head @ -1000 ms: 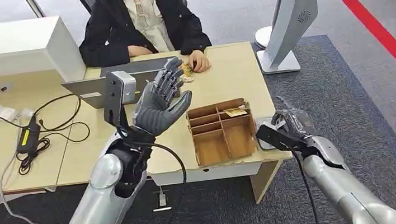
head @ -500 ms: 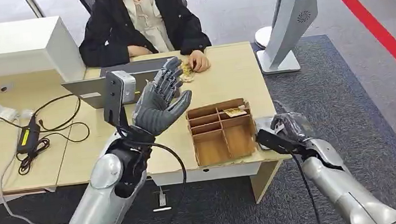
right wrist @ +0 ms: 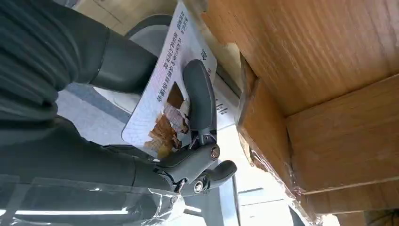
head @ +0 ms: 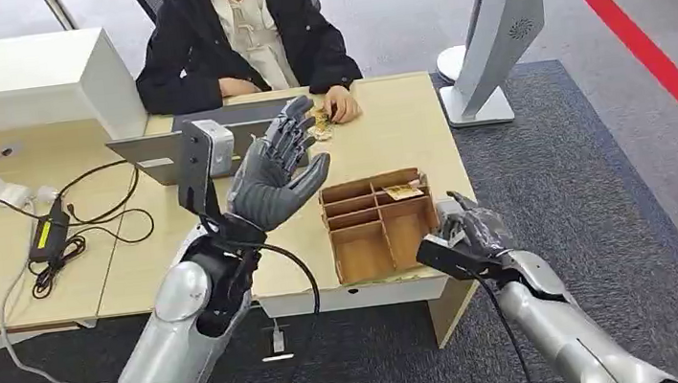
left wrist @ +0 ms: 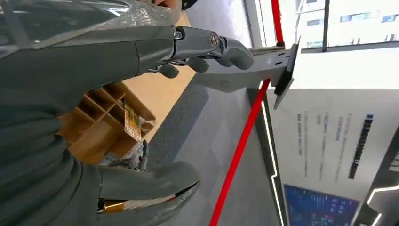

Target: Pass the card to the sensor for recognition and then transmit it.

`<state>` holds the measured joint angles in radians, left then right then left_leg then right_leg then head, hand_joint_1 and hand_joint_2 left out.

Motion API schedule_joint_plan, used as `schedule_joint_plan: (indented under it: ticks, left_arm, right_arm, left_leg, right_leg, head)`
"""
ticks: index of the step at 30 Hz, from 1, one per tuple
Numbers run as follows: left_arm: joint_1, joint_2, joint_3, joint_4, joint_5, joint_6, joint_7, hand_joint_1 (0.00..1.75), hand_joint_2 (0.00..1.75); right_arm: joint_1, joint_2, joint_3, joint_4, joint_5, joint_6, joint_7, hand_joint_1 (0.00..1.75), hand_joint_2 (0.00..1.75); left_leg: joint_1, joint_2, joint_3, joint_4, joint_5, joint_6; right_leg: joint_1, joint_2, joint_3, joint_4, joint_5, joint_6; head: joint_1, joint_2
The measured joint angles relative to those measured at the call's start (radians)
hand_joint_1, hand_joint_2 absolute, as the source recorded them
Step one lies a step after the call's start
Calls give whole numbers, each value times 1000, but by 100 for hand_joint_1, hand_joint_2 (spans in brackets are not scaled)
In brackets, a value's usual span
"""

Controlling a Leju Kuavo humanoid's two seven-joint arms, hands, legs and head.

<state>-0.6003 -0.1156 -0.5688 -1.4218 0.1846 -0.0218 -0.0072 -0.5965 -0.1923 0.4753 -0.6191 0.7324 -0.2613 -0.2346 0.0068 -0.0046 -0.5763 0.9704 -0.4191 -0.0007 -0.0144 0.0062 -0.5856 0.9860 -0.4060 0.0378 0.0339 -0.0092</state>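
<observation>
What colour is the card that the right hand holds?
The thin printed card is pale lilac-white with brown picture patches; the right wrist view shows it best.

I see a light wood counter [head: 387, 138] on dark grey carpet [head: 565, 175], with paler grey floor [head: 671, 9] beyond and a red line [head: 647, 50] crossing it diagonally. A white box [head: 25, 88] sits at the counter's far left beside black cables [head: 60, 233]. A person [head: 240, 34] in a dark jacket sits across. From the left wrist, bright windows [left wrist: 343, 23].
</observation>
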Motion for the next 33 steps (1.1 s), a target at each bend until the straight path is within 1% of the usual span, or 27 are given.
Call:
schedule_joint_plan:
  ticks: [10, 15, 19, 25, 28, 33]
  left_arm:
    - [4, 2, 0, 0, -6, -8, 2, 0, 175]
    - [3, 2, 0, 0, -6, -9, 6, 0, 175]
    - [3, 2, 0, 0, -6, -9, 6, 0, 175]
    - [2, 1, -3, 1, 3, 5, -12, 0, 175]
    - [-1, 2, -8, 2, 10, 13, -21, 0, 175]
    - [-8, 2, -11, 5, 16, 20, -29, 0, 175]
  right_arm:
    - [1, 2, 3, 6, -5, 10, 6, 175, 175]
    - [-12, -6, 3, 4, -12, 18, 8, 175, 175]
    - [-43, -23, -1, 4, -20, 17, 6, 175, 175]
    - [-121, -47, -11, 8, -26, 13, -29, 175, 175]
    - [-164, -52, -13, 17, -31, 8, -42, 175, 175]
    - [-188, -56, -20, 31, -32, -1, -53, 175, 175]
  left_leg:
    - [0, 0, 0, 0, 0, 0]
    - [0, 0, 0, 0, 0, 0]
    - [0, 0, 0, 0, 0, 0]
    - [-1, 0, 0, 0, 0, 0]
    - [0, 0, 0, 0, 0, 0]
    - [-1, 0, 0, 0, 0, 0]
  right_leg:
    - [0, 0, 0, 0, 0, 0]
    - [0, 0, 0, 0, 0, 0]
    - [0, 0, 0, 0, 0, 0]
    - [-1, 0, 0, 0, 0, 0]
    - [-1, 0, 0, 0, 0, 0]
    - [-1, 0, -1, 0, 0, 0]
  head:
    - [0, 0]
    - [0, 0]
    - [0, 0]
    - [0, 0]
    - [0, 0]
    - [0, 0]
